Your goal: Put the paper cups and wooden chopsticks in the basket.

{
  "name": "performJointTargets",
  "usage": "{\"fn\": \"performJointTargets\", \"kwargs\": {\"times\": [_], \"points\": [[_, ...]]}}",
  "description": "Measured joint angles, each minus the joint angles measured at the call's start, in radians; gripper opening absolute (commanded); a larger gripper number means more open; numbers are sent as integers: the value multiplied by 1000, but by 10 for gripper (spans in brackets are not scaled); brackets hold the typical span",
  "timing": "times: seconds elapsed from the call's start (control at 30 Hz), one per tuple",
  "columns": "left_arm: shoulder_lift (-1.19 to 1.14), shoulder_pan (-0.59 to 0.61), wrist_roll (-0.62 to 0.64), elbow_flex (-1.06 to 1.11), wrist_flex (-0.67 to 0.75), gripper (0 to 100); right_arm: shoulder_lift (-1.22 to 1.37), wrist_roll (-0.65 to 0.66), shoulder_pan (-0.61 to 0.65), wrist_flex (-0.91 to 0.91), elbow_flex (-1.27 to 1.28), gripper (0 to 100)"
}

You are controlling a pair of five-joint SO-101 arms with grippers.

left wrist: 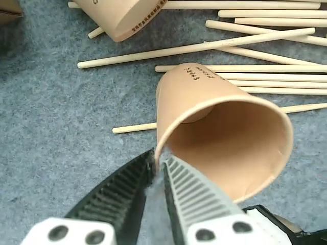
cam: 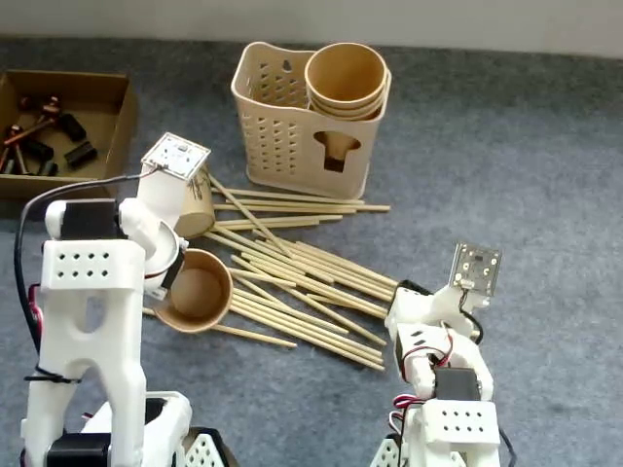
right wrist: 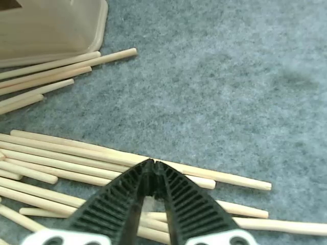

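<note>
Grey, felt-covered bench; pale wall strip behind; open cardboard box of small parts at far corner.

Basket far centre on table; stacked cups in its right end. Chopsticks strewn just near of basket. At pile's left edge: farther cup on side, nearer cup upright. Box far left.

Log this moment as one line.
left gripper: shut on paper cup rim | right gripper: shut, over chopsticks | basket: holds stacked cups
</note>
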State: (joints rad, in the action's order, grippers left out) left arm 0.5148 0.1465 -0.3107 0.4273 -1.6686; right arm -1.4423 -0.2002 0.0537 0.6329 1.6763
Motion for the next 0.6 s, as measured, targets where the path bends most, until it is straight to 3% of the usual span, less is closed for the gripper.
{"fn": "performJointTargets", "kwargs": {"times": [0.6], "points": [[0,0,78,-196,-69,6,0,0,0,0,0,5]]}}
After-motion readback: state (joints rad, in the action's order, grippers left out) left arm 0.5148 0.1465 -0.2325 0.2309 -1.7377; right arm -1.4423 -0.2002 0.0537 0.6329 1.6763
